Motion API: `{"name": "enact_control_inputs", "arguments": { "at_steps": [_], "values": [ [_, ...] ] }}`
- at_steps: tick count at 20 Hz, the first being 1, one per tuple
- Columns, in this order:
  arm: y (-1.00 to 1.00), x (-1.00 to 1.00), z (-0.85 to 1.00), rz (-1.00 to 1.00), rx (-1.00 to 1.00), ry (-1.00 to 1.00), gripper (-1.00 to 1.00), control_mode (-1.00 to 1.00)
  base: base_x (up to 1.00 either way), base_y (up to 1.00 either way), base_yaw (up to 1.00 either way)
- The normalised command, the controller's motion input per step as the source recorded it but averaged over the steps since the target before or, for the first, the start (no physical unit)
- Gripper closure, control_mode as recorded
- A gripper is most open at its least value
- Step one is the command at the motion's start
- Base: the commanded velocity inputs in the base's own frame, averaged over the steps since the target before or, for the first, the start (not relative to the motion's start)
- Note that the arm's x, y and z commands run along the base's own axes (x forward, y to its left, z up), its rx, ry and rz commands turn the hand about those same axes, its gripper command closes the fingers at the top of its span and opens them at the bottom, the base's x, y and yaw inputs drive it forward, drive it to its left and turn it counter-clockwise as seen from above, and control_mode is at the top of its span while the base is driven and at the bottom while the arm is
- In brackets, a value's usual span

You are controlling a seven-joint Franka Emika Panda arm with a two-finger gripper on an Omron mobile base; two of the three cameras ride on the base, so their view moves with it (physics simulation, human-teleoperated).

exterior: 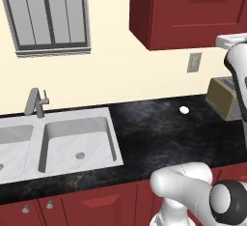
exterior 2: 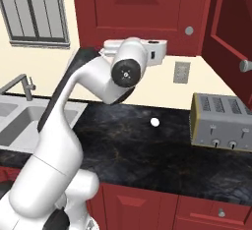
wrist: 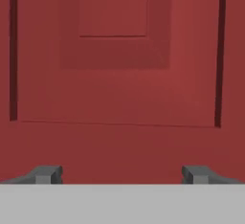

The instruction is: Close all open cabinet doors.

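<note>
Facing the shut left cabinet door [wrist: 115,74] with jaws spread empty, the gripper [wrist: 122,174] should next swing toward the open right door [exterior 2: 231,32], pushing near its knob [exterior 2: 245,66].

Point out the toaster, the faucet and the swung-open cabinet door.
toaster [exterior 2: 221,121]: right base view, its grey front face.
faucet [exterior: 34,102]: left base view, its upright neck.
open cabinet door [exterior 2: 229,32]: right base view, its red panel above the knob.

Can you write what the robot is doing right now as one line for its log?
gripper: open, holding nothing | facing: closed cabinet door | right cabinet door: swung open | task: not done
</note>
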Motion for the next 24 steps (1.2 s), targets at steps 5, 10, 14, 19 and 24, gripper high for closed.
{"name": "enact_control_inputs", "arguments": {
  "at_steps": [5,10,14,19,24],
  "values": [
    [0.75,-0.55,0.06,-0.15,-0.05,0.09,-1.0,-1.0,0.0,0.0,0.0],
    [0.53,-0.69,0.08,-0.16,0.0,0.16,-1.0,-1.0,0.0,0.0,0.0],
    [0.18,-0.85,0.06,-0.14,0.0,0.17,-1.0,-1.0,0.0,0.0,0.0],
    [0.04,-1.0,0.01,-0.11,0.01,0.17,-1.0,-1.0,0.0,0.0,0.0],
    [0.13,-1.0,-0.09,-0.04,0.07,0.14,-1.0,-1.0,0.0,0.0,0.0]
  ]
}}
